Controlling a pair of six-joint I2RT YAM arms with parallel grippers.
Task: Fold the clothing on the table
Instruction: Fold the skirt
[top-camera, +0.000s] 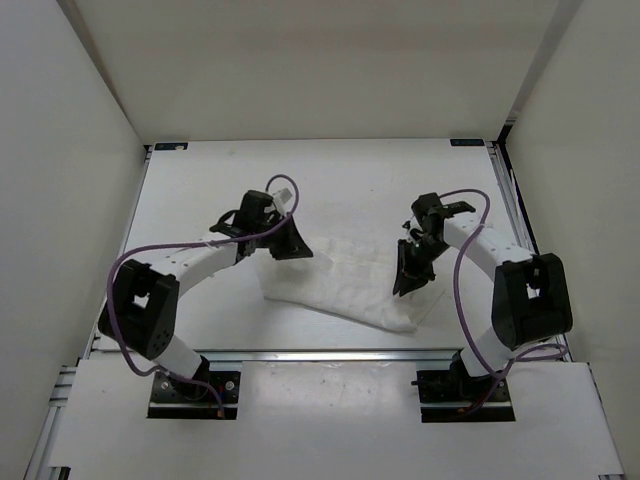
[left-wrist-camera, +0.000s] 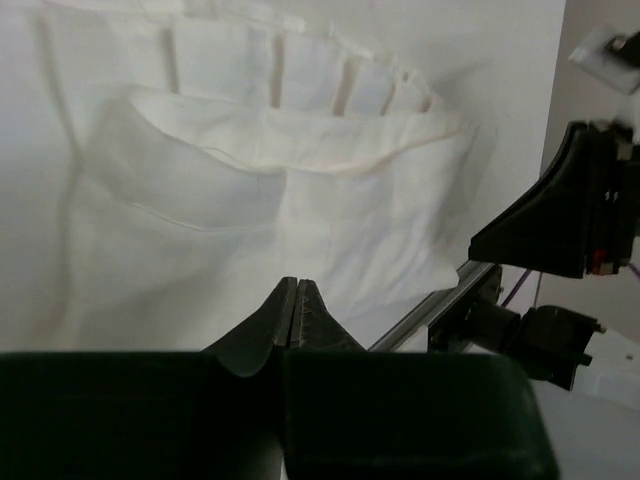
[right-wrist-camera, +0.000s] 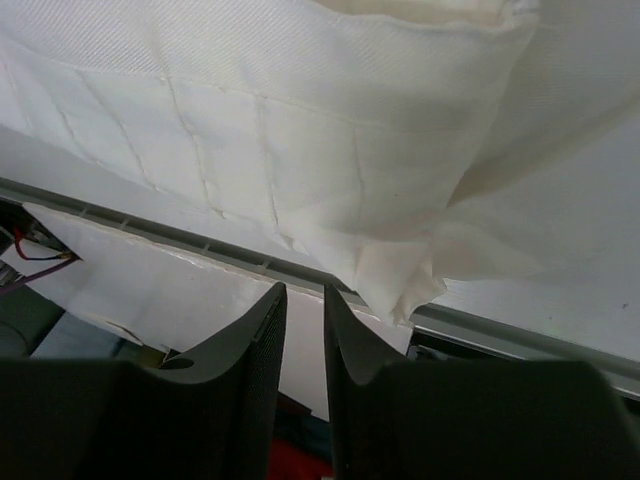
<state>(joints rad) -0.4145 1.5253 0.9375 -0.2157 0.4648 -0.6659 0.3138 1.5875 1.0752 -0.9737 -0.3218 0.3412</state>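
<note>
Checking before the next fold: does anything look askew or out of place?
The clothing lies slanted across the table, rumpled, not square to its edges. Its corner by the right gripper is bunched up near the front rail.

White thin clothing (top-camera: 340, 285) with ribbed creases, partly folded into a long rumpled band, lying flat on the white table (top-camera: 350, 180), reaching from the left gripper (top-camera: 287, 247) to beneath the right gripper (top-camera: 408, 278), one corner near the table's front rail.
</note>
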